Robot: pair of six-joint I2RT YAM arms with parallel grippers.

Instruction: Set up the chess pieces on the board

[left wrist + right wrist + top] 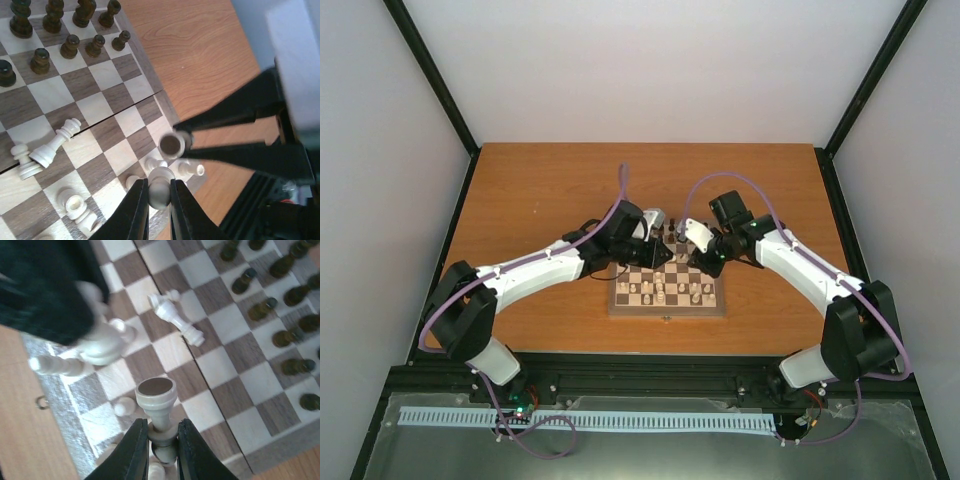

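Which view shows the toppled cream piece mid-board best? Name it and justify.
Left wrist: the toppled cream piece lies whole and sharp, crown to base. Right wrist shows that piece whole too, but blurrier. Top view: too small to single out.

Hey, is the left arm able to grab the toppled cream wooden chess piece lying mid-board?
Probably not yet: the left pincer is shut on a small cream round-topped wooden piece. The toppled cream piece itself lies unobstructed.
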